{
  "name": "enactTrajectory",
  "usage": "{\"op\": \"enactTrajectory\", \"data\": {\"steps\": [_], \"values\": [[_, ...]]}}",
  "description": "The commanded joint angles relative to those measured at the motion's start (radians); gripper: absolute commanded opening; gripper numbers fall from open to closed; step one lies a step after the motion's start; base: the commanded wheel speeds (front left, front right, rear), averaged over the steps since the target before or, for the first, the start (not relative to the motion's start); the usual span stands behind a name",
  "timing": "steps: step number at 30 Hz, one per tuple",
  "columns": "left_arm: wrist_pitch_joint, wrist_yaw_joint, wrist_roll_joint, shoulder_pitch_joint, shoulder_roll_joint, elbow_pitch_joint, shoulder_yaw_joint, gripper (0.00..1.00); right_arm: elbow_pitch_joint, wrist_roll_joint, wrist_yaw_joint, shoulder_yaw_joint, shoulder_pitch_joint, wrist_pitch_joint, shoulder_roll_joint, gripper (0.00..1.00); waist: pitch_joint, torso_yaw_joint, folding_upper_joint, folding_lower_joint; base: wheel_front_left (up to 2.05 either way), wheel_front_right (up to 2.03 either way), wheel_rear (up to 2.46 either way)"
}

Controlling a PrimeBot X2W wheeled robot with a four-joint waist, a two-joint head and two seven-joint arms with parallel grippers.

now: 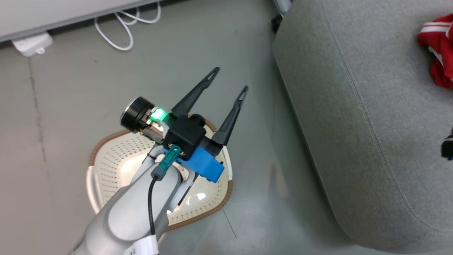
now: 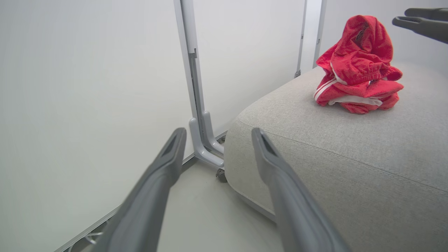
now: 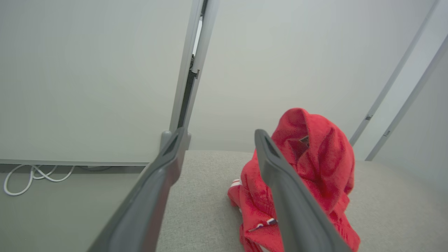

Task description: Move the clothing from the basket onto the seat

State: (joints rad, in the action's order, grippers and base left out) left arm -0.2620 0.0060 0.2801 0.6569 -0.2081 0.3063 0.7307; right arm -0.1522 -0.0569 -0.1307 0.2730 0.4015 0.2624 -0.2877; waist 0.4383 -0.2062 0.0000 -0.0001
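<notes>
The clothing [image 2: 357,66] is a heap of red fabric with white stripes, lying on the grey seat [image 2: 350,150]. It also shows at the head view's right edge, clothing [image 1: 439,53] on the seat [image 1: 371,124]. My left gripper [image 1: 230,78] is open and empty, held above the far rim of the basket [image 1: 113,163], fingers pointing toward the seat's corner. My forearm covers much of the basket; the part that shows holds no fabric. My right gripper [image 3: 219,133] is open and empty, hovering just before the clothing [image 3: 315,168]; its fingertips [image 2: 402,21] appear beside the heap.
White cables [image 1: 124,28] and a white box [image 1: 32,44] lie on the grey floor by the wall. A white partition with a metal post and foot [image 2: 204,140] stands close behind the seat's corner. Bare floor separates basket and seat.
</notes>
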Motion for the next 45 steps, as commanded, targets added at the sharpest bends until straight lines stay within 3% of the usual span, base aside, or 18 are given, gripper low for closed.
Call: {"op": "enactTrajectory", "data": {"steps": [1,14,24,45], "values": [[-0.004,0.01,-0.007,-0.026,-0.001,-0.009,-0.021,1.0,0.004,-0.001,0.0,-0.018,-0.021,0.004,0.01,1.0,-0.054,0.051,0.0,0.0001,0.0,0.0,0.0],[-0.004,0.047,-0.057,-0.238,0.019,-0.066,-0.28,1.0,-0.004,-0.003,0.0,-0.232,-0.067,0.004,0.078,1.0,-0.205,0.175,0.0,0.0001,0.0,0.0,0.0],[-0.004,0.038,-0.097,-0.385,0.067,-0.108,-0.447,1.0,-0.009,-0.026,0.0,-0.297,-0.134,0.004,0.137,1.0,-0.299,0.241,0.0,0.0001,0.0,0.0,0.0],[-0.004,-0.077,-0.147,-0.588,0.141,-0.112,-0.611,1.0,-0.03,-0.063,0.0,-0.252,-0.355,0.004,0.219,1.0,-0.435,0.32,0.0,0.0001,0.0,0.0,0.0]]}}
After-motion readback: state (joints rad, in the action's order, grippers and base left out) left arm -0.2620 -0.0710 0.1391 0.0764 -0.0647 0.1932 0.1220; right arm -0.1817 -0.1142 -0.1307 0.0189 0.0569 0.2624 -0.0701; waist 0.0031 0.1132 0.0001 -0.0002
